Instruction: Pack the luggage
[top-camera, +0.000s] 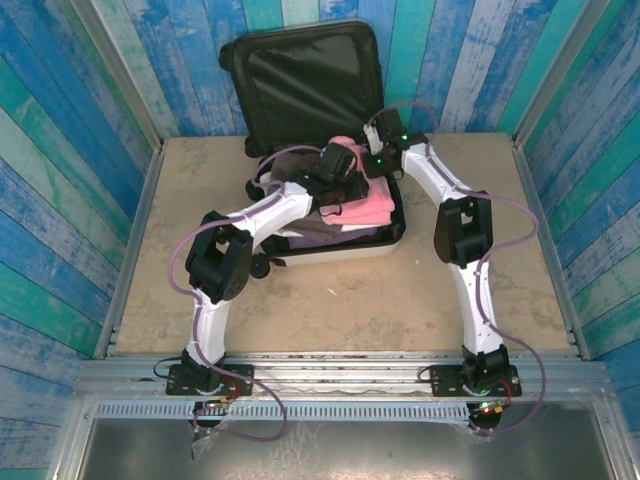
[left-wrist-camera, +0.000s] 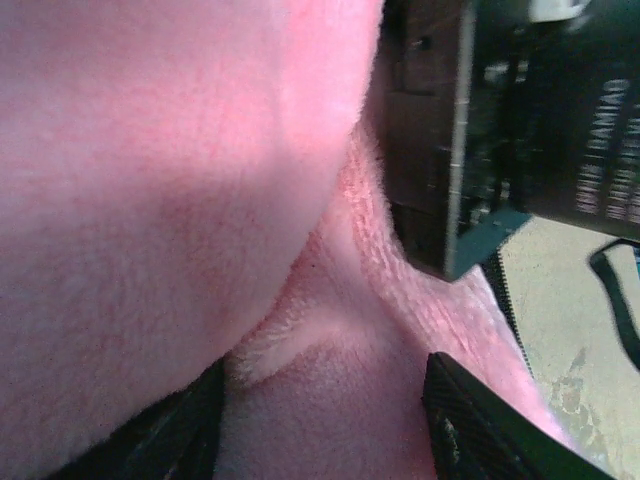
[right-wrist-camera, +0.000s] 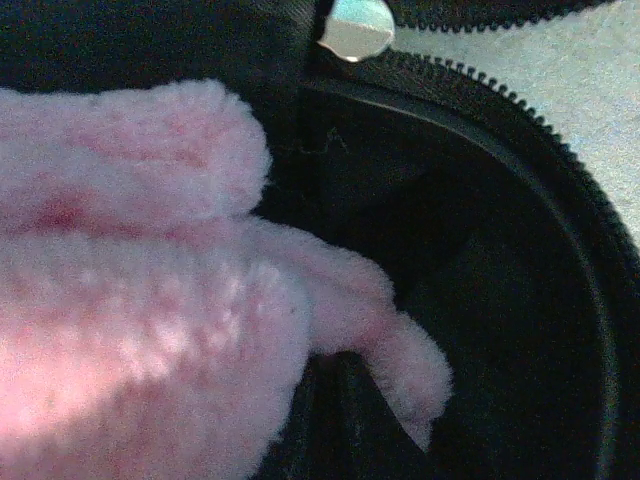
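Note:
The luggage (top-camera: 345, 246) lies open at the back of the table, its black-lined lid (top-camera: 310, 90) upright against the wall. A pink fleece garment (top-camera: 368, 207) lies on top of grey clothes inside. My left gripper (top-camera: 345, 185) reaches in from the left. Its jaws stand apart on the pink fleece (left-wrist-camera: 180, 200), which lies between the fingertips (left-wrist-camera: 470, 420); the left gripper (left-wrist-camera: 330, 420) is open. My right gripper (top-camera: 368, 170) is at the case's back right. Here the right gripper (right-wrist-camera: 338, 420) is dark against the black lining (right-wrist-camera: 480, 250), shut where a fold of fleece (right-wrist-camera: 400, 365) comes down.
Grey folded clothes (top-camera: 330, 228) lie under the fleece. The zipper rim (right-wrist-camera: 560, 160) curves round the case's corner. The right arm's black wrist (left-wrist-camera: 520, 120) hangs close above the fleece. Bare tan table (top-camera: 350, 310) lies in front of the case, with blue plank walls around.

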